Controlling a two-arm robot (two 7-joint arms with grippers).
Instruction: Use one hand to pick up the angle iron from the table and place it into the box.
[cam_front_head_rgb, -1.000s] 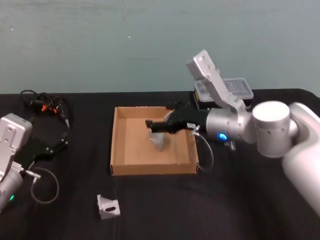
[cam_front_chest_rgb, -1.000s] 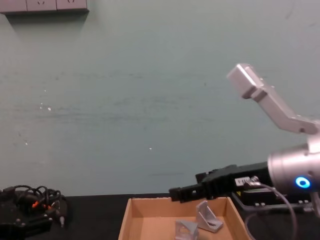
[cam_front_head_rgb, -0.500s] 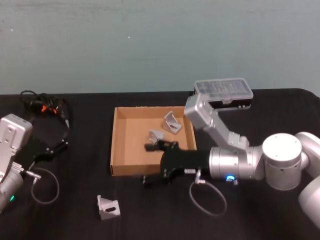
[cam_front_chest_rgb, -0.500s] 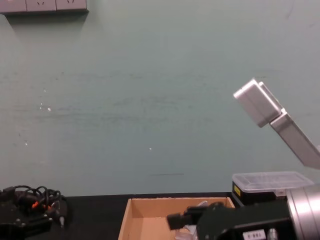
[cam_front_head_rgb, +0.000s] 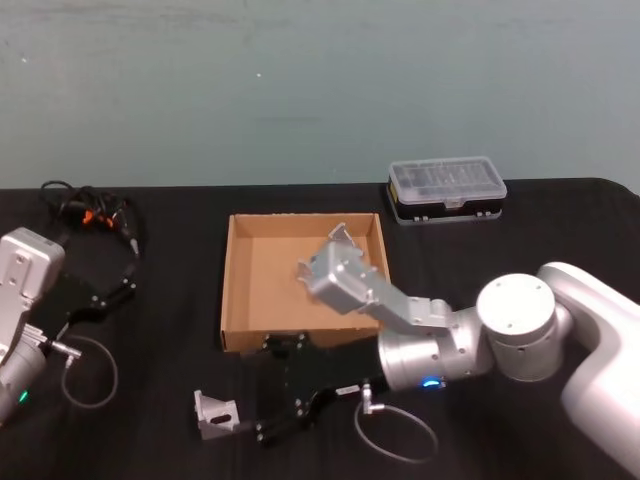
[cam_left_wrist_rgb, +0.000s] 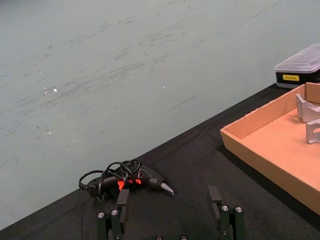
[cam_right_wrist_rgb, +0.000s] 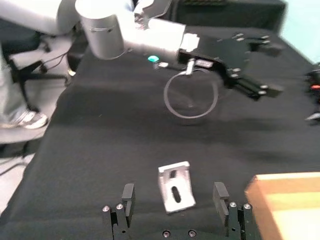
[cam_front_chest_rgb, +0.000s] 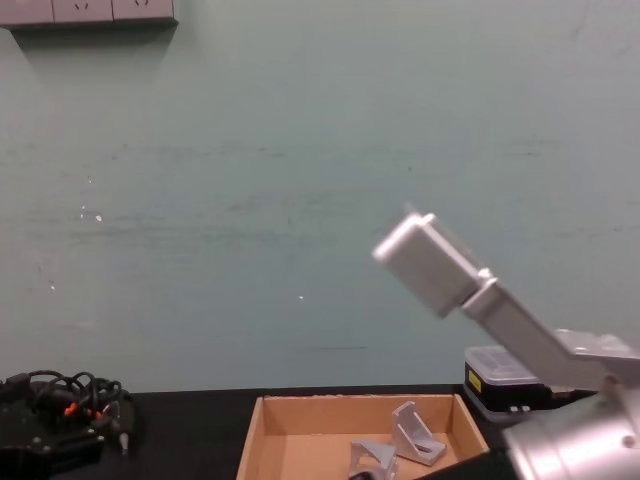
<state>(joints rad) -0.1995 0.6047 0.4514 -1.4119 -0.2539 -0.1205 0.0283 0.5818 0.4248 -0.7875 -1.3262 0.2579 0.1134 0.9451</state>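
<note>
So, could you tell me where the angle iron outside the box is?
In the head view, the angle iron lies on the table in front of the box's front-left corner, just left of the open right hand.

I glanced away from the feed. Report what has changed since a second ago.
The right gripper pulled back from over the box toward the robot and swung to its left. It is now open, low over the table, facing the loose angle iron. Nothing was grasped or released. Unmoved: the two angle irons in the box, and the left gripper, parked open at the left.
</note>
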